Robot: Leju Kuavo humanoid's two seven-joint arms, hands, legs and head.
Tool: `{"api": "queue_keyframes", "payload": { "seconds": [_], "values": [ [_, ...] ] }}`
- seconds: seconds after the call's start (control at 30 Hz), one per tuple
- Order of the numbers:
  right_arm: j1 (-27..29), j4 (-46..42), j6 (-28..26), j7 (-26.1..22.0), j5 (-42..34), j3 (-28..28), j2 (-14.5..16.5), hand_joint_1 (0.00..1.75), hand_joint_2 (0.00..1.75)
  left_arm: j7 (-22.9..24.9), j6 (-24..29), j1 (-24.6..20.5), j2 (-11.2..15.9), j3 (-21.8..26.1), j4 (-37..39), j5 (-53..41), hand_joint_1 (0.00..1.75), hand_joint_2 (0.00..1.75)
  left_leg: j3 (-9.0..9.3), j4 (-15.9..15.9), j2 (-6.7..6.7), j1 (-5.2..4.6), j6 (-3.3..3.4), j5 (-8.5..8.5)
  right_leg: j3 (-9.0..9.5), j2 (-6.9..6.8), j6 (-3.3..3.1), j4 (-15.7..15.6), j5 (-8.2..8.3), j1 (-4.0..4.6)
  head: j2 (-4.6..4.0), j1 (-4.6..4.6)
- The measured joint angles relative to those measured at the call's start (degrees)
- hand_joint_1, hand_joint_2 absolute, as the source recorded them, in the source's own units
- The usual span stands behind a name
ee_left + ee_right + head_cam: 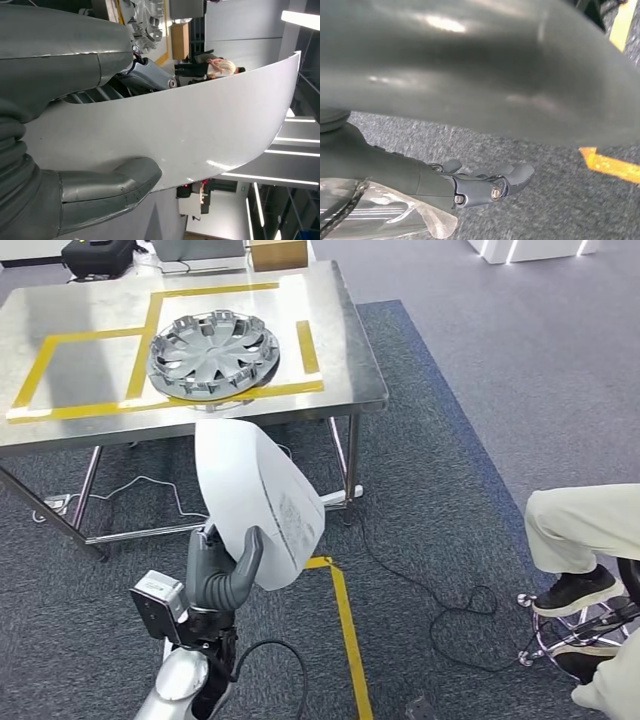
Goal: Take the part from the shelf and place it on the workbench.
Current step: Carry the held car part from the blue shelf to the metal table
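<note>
The part (253, 495) looks like smooth white plastic with a soft sheen, scuffed grey on one flank. The surface (355, 350) is brushed metal, dully reflective, marked with matt yellow tape (307, 346). The wheel cover (213, 352) is glossy silver plastic. The floor (453, 490) is rough blue-grey carpet. The left hand (219, 575) is matt grey.
</note>
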Motion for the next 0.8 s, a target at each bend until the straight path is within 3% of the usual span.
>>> {"api": "queue_keyframes", "payload": {
  "seconds": [0.03,0.1,0.17,0.23,0.3,0.37,0.43,0.47,0.53,0.6,0.73,0.8],
  "values": [
    [0.0,0.01,0.02,0.16,0.02,-0.02,0.0,0.0,0.0,0.0,0.0,0.0,0.02,0.0,0.01,0.01,1.75,1.75,0.83,-3.34,0.16,-0.03,0.06,2.45,0.65,0.01,0.31,0.02,-0.51,-0.05,0.0,0.01],
    [-0.11,0.02,0.03,0.43,0.04,-0.04,0.0,0.0,0.0,0.02,-0.01,0.0,0.05,0.0,0.05,0.03,1.75,1.75,1.84,-7.47,0.41,-0.29,0.58,4.47,1.24,-0.05,1.2,0.02,-1.42,-0.07,0.0,0.05],
    [-0.2,0.02,0.05,0.49,0.04,-0.08,0.0,0.0,0.0,0.05,-0.02,0.08,0.02,0.02,0.09,0.05,1.75,1.75,2.06,-7.99,0.33,-0.52,1.53,4.01,1.62,-0.19,2.2,0.29,-1.68,-0.08,0.0,0.09],
    [-0.32,0.01,0.13,0.51,0.01,-0.16,0.0,0.0,0.0,0.04,-0.03,0.06,-0.12,0.03,0.08,0.04,1.75,1.75,2.82,-8.29,0.17,-0.39,2.39,4.3,1.46,-0.22,2.77,1.48,-1.89,-0.19,0.0,0.2],
    [-0.54,0.01,0.26,0.63,-0.01,-0.34,0.0,0.0,0.0,0.02,-0.07,-0.08,-0.22,0.01,0.07,0.04,1.75,1.75,3.51,-8.47,0.16,-0.31,3.0,4.0,-1.44,-0.13,2.89,6.03,-3.04,-0.2,0.0,0.5],
    [-0.6,0.02,0.52,1.21,0.26,-0.46,0.0,0.0,0.0,0.02,-0.1,-0.12,-0.24,0.0,0.09,0.04,1.75,1.75,3.81,-8.46,0.12,-0.54,3.42,3.46,-6.34,-0.09,2.87,12.99,-5.42,-0.12,0.0,0.74],
    [-0.35,0.02,0.76,1.97,0.75,-0.48,0.0,0.0,0.0,0.02,-0.11,-0.08,-0.24,0.0,0.14,0.04,1.75,1.75,4.44,-8.45,-0.12,-0.85,3.61,2.78,-9.66,-0.09,2.7,15.8,-6.34,0.02,0.0,0.76],
    [-0.23,0.02,0.84,2.22,0.95,-0.48,0.0,0.0,0.0,0.02,-0.11,-0.08,-0.24,0.0,0.16,0.04,1.75,1.75,4.99,-8.45,-0.27,-0.99,3.61,2.36,-9.83,-0.06,2.49,14.21,-4.96,0.14,0.0,0.77],
    [-0.19,0.02,0.85,2.4,1.19,-0.49,-0.01,0.0,0.0,0.02,-0.11,-0.1,-0.27,-0.01,0.17,0.04,1.75,1.75,6.23,-8.47,-0.48,-1.18,3.46,1.46,-8.13,0.19,1.84,7.42,0.16,0.5,0.0,0.76],
    [-0.31,0.01,0.86,2.4,1.3,-0.5,-0.03,0.0,0.0,0.03,-0.11,-0.17,-0.32,-0.02,0.17,0.04,1.75,1.75,6.88,-8.5,-0.79,-1.31,3.05,0.74,-6.43,0.56,1.16,2.45,2.39,0.91,0.0,0.71],
    [0.02,0.02,0.87,2.4,1.45,-0.5,-0.03,0.0,0.0,0.04,-0.13,-0.19,-0.35,-0.05,0.18,0.03,1.75,1.75,6.82,-6.84,-1.11,-1.39,1.91,0.63,-4.69,-0.11,-0.22,1.2,2.63,0.95,0.0,0.64],
    [-0.14,0.01,0.79,2.36,1.55,-0.52,-0.03,0.0,0.0,0.03,-0.13,-0.27,-0.33,-0.04,0.17,0.03,1.75,1.75,4.72,-2.63,-0.61,-1.26,1.27,-0.77,-3.85,-0.72,-0.76,0.91,2.25,0.72,0.0,0.53]
  ]
}}
